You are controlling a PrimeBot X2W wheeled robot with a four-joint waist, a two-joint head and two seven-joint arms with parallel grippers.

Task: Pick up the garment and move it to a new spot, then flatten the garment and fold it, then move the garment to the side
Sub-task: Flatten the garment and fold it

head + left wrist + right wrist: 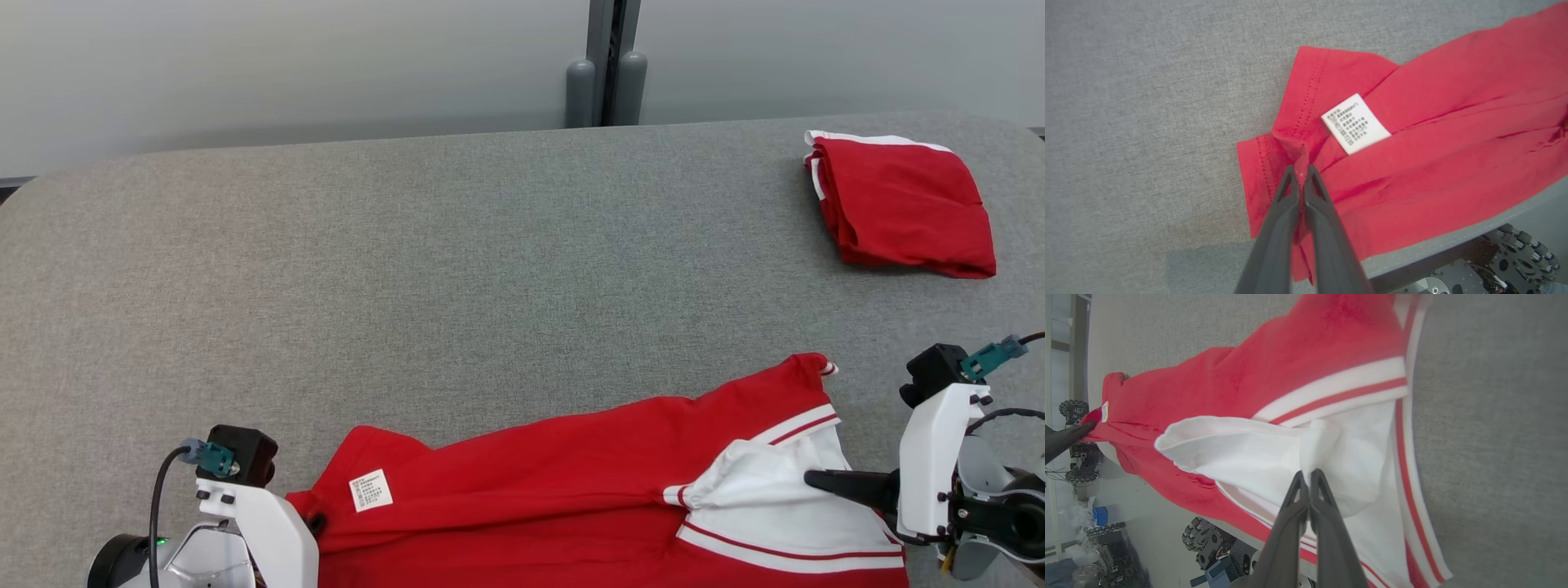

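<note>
The red garment (571, 482) lies stretched along the near edge of the grey desk (408, 269), and its lower part lies just inside that edge. L side: the left gripper (1301, 170) has its jaws closed on a bunched corner of the red hem, just beside the white care label (1355, 123). R side: the right gripper (1309, 476) has its jaws pinched tight on a fold of the white panel (1257, 453), near the red-and-white stripes. Btw. the two grips the cloth is creased, not flat. A folded red piece (902, 204) sits at the far right of the desk, well apart.
</note>
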